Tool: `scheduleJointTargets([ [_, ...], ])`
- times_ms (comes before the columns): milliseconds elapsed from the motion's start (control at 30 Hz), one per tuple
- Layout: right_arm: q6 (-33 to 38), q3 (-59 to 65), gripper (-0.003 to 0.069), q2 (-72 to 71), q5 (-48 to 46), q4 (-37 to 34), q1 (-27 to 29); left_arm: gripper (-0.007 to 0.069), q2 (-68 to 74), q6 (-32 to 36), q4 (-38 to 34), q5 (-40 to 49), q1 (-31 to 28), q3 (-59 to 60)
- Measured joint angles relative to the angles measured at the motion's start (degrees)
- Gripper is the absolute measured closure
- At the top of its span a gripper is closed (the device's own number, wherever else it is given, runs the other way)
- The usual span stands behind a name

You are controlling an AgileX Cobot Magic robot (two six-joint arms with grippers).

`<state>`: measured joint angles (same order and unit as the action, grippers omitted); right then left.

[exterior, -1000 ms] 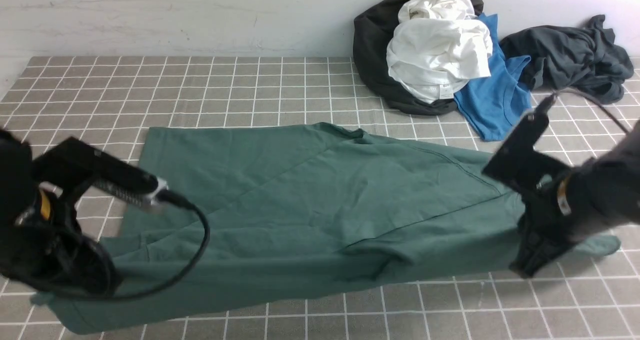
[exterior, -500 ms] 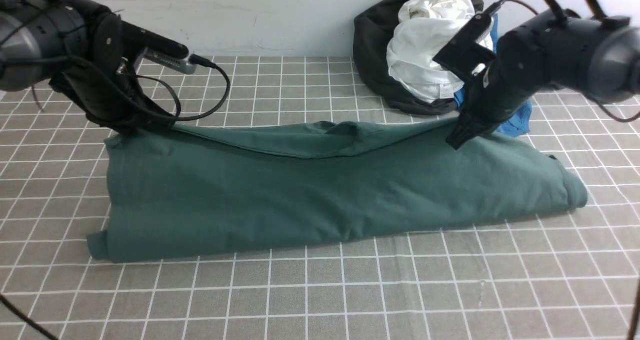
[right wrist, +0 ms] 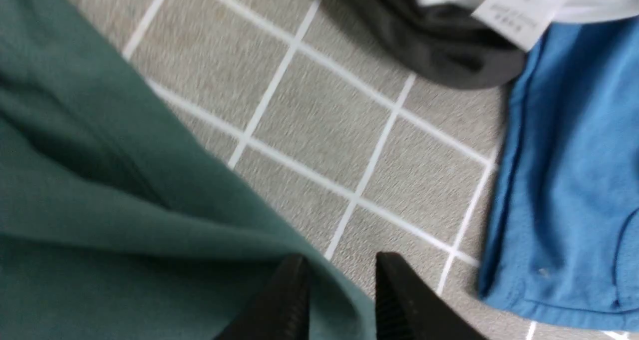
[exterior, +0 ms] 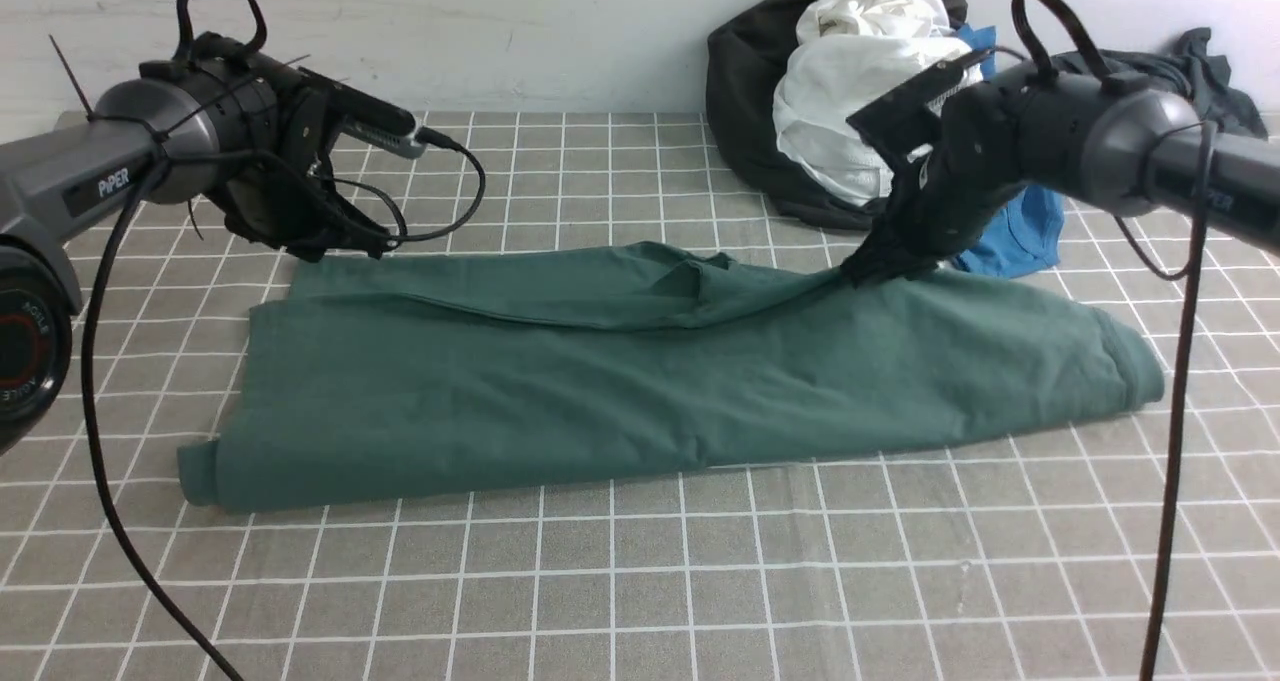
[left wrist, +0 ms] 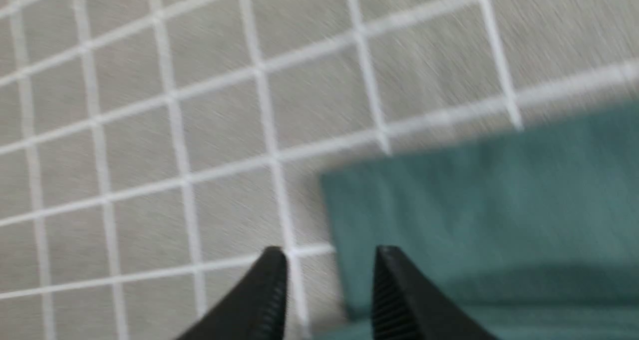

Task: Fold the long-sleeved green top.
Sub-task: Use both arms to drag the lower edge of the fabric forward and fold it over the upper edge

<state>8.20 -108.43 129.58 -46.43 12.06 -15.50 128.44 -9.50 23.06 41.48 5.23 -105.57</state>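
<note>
The green long-sleeved top lies on the checked cloth, doubled over along its length into a long band with its fold toward the front. Its tag and logo are hidden. My left gripper is at the band's far left corner. In the left wrist view the gripper is open, with the top's corner just under the jaws. My right gripper is low at the far edge, right of the middle. In the right wrist view it is open, with the top's edge lying between the jaws.
A pile of clothes sits at the back right by the wall: a white garment on a black one, a blue tank top and a dark grey garment. The checked cloth covers the table.
Both grippers carried the top's near edge up and over to the far side, doubling it. They have come down at the far edge and the top has settled flatter.
</note>
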Motion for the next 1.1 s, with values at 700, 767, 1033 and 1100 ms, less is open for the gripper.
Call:
scheduleJointTargets([
  [700,50.1,-7.8,0.0671,10.5,1.4,-39.5,-3.8,0.0622,0.0,22.6,-29.5,17.9,2.9,-2.8],
  [767,47.3,-7.8,0.0671,11.6,9.4,-42.7,-3.3,0.0631,0.0,23.4,-29.8,18.6,2.9,-2.8],
  [1033,36.5,-7.8,0.0671,10.5,14.9,-55.0,1.7,0.0632,0.0,23.6,-26.1,19.7,1.7,-2.8],
  [1100,35.5,-7.8,0.0671,8.6,6.7,-51.7,3.1,0.0632,-0.4,23.6,-24.9,21.1,0.7,-2.8],
])
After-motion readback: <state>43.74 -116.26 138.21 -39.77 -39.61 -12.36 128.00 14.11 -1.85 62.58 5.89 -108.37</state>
